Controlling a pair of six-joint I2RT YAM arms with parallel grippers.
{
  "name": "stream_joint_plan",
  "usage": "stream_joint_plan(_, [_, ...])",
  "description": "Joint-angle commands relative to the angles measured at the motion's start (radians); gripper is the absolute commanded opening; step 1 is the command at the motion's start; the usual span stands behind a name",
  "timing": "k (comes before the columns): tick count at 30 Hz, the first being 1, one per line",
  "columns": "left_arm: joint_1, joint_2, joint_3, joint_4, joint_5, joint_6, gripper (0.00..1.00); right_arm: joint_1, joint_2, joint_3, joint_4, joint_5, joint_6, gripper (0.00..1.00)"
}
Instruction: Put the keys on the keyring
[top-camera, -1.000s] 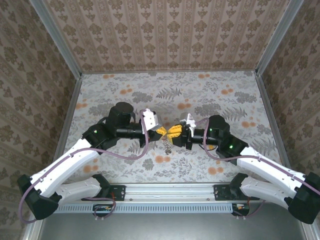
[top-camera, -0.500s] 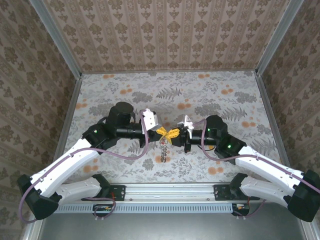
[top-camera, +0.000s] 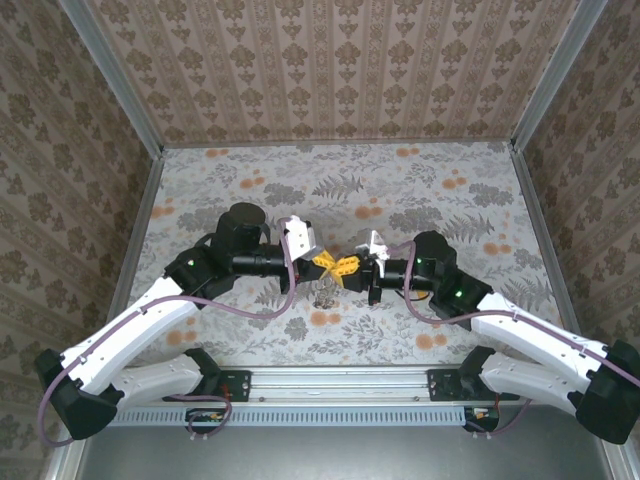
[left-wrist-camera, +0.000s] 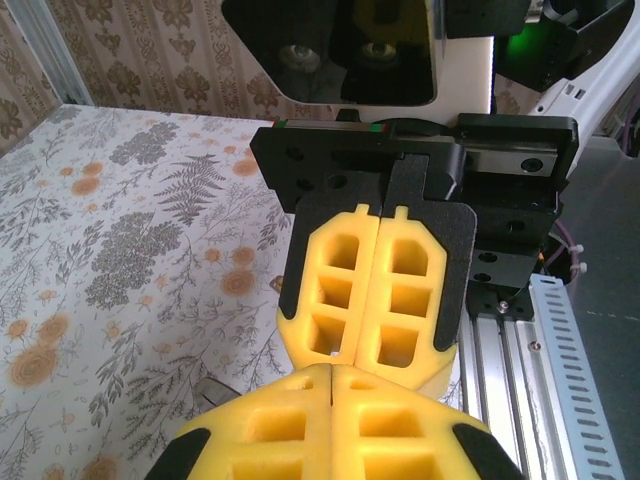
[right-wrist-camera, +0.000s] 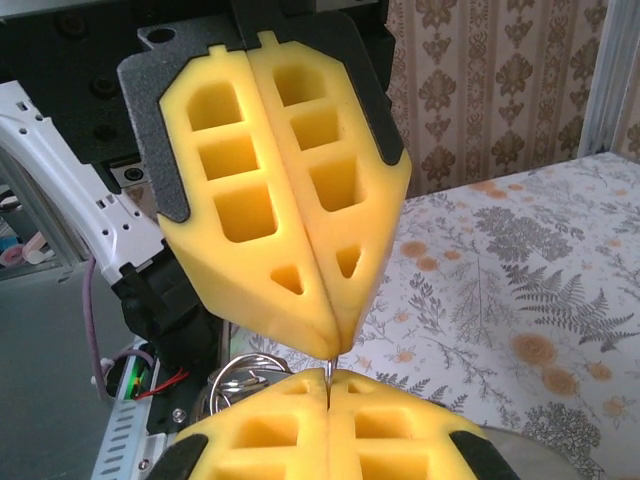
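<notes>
Fingers pinched (both pairs), keyring dangling — below

yellow fingers, floral cream table, brown damask walls

No legible text, labels, brands, numbers or signs. Wallpaper: repeating damask motif, no lettering. Table cover: fern and orange flower print, no lettering. Base rail: bare metal, any marking too small to read.
</notes>
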Motion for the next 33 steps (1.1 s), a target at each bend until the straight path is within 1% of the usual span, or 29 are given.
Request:
stream_joint_plan(1, [0.016,-0.01,0.02,-0.023,0.044,-0.029,0.1,0.008,-0.042,-0.001,0.079,-0.008,-0.032,0.0])
stream_joint_plan(2, [0.028,-0.025,0.018,-0.03,0.064,-0.034,0.2,0.008,-0.044,-0.002,0.075,-0.012,-0.035,0.0])
stream_joint_plan(5, [0.05,-0.066,0.012,-0.045,0.08,-0.048,0.33,0.008,-0.053,-0.003,0.065,-0.019,-0.041,0.0])
stream_joint_plan(9, [0.061,-0.094,0.001,-0.061,0.071,-0.057,0.4,0.008,-0.054,-0.001,0.059,-0.034,-0.044,0.0])
stream_joint_plan(11, [0.063,-0.101,-0.006,-0.057,0.064,-0.06,0.4,0.007,-0.053,0.002,0.054,-0.047,-0.046,0.0])
stream_joint_plan(13, [0.065,-0.097,-0.01,-0.046,0.073,-0.067,0.37,0.009,-0.056,0.007,0.042,-0.055,-0.048,0.0])
stream_joint_plan(19, [0.054,-0.042,0.009,-0.052,0.111,-0.053,0.37,0.014,-0.057,0.02,0.014,-0.078,-0.061,0.0])
stream_joint_plan(24, [0.037,-0.011,0.024,-0.078,0.111,-0.036,0.34,0.014,-0.057,0.024,0.007,-0.074,-0.065,0.0])
stream_joint_plan(29, [0.029,-0.009,0.02,-0.097,0.093,-0.03,0.27,0.015,-0.058,0.022,0.014,-0.075,-0.065,0.0])
stream_joint_plan(33, [0.021,0.013,0.027,-0.11,0.103,-0.02,0.24,0.014,-0.059,0.027,0.015,-0.078,-0.067,0.0])
